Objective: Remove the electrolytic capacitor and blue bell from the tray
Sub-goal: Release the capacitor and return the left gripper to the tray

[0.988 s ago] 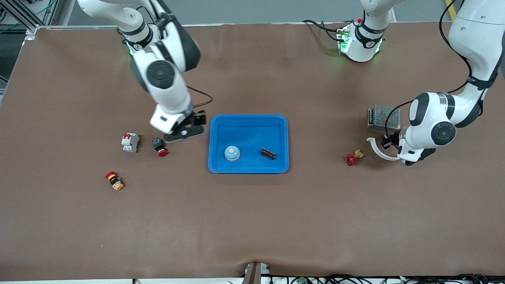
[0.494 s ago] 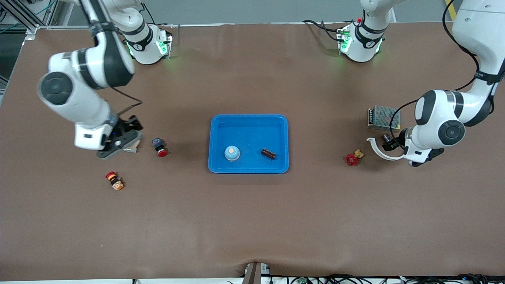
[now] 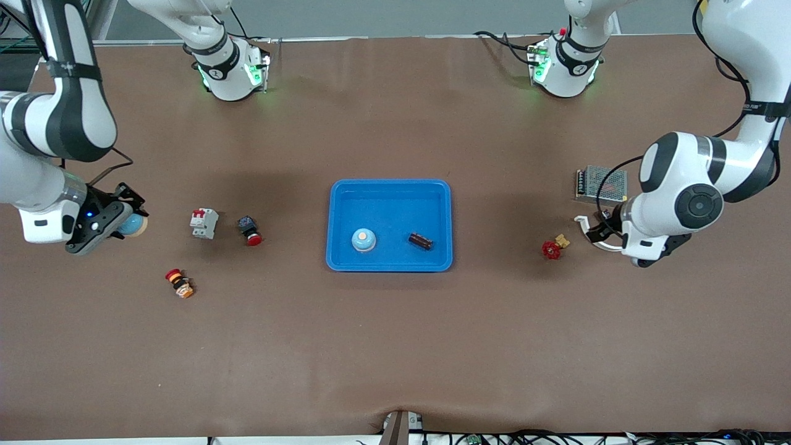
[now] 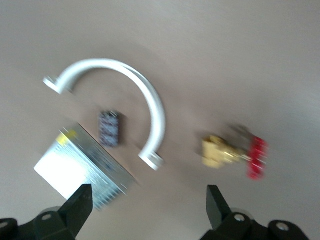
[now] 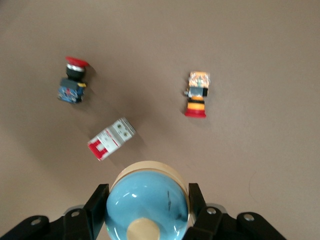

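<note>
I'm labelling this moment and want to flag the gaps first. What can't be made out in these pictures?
- Front view: the left gripper is mostly hidden by its own wrist, and the capacitor cannot be picked out beneath it.
- Left wrist view: blur smears the capacitor's markings and the valve.
- Right wrist view: the held bell is cut off by the picture's edge and hides whatever lies under the right gripper.

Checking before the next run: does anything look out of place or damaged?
Nothing spilled or damaged. Oddly, the right tool grips a blue bell over the right arm's end of the table, though a matching bell already sits in the tray. Left tool hangs open over a capacitor.
</note>
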Controlling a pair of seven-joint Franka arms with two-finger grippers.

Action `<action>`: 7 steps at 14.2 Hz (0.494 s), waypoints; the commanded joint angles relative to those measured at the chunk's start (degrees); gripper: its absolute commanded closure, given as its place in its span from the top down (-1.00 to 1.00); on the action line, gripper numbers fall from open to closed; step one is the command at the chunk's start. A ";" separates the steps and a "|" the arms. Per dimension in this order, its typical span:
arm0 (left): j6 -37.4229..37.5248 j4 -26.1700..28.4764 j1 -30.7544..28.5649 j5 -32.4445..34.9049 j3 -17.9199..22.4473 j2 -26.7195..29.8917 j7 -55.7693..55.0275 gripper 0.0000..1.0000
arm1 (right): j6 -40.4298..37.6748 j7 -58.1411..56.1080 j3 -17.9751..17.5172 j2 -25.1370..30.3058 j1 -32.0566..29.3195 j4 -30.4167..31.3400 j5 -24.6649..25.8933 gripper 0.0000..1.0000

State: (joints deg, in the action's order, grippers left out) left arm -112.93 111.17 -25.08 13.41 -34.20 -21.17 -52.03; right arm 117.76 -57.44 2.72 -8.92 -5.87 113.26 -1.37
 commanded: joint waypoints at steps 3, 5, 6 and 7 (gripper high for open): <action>1.31 -4.19 5.46 -3.65 -3.25 -2.81 -14.64 1.00 | 4.92 -11.35 -1.23 -6.45 -6.86 0.47 -0.56 0.26; 1.13 -7.87 9.86 -3.65 -3.25 -6.05 -23.60 1.00 | 6.86 -13.65 -1.23 -9.17 -9.06 1.25 -0.82 0.26; 0.87 -10.24 12.05 -3.65 -3.25 -8.16 -27.82 1.00 | 9.04 -14.71 -1.31 -10.14 -9.77 2.21 -0.82 0.26; 0.52 -12.53 14.34 -3.56 -3.25 -10.36 -31.61 1.00 | 12.20 -16.20 -1.32 -10.50 -10.29 3.88 -0.82 0.26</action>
State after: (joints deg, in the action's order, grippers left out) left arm -113.00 104.80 -14.15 10.14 -37.43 -26.07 -77.28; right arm 126.12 -70.64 2.63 -18.81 -14.26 114.86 -1.38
